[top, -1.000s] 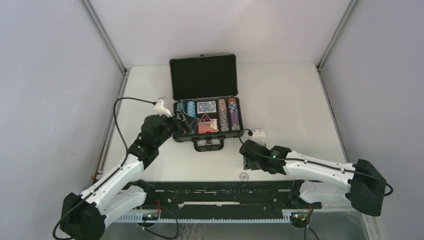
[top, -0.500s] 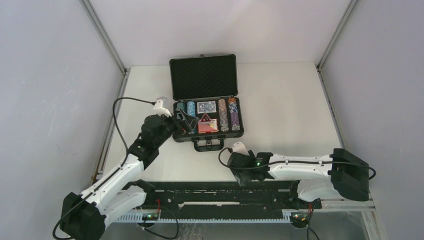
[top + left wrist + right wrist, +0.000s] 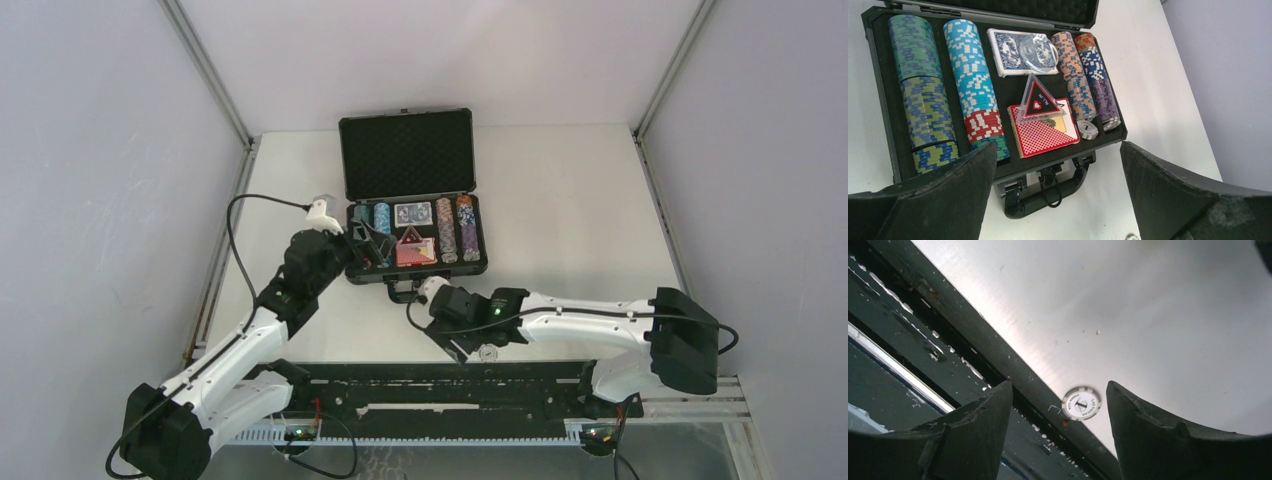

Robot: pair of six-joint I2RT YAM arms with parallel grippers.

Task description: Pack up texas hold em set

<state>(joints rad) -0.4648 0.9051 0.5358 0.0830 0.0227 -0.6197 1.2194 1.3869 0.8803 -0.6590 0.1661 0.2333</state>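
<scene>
The texas hold em set's black briefcase [image 3: 478, 268] lies open at mid-table, its foam lid [image 3: 405, 155] upright. Inside are rows of chips [image 3: 968, 70], a blue deck [image 3: 1010, 52], a red deck [image 3: 1043, 135] and a triangular button [image 3: 1038, 100]. My left gripper [image 3: 365, 245] hovers open over the case's left front corner, and the handle [image 3: 1048, 195] shows between its fingers. One loose white chip [image 3: 487, 352] lies at the table's near edge. My right gripper [image 3: 1058, 390] is open just above it, with the chip [image 3: 1081, 403] between the fingertips and untouched.
A black rail [image 3: 440, 385] runs along the near table edge right beside the loose chip, seen as a dark strip [image 3: 948, 340] in the right wrist view. Grey walls enclose the table on three sides. The left arm's cable [image 3: 240, 215] loops over the table's left side.
My right arm has swung left along the near edge and its jaws have widened; it now hangs over the loose chip. The left arm has not moved.
</scene>
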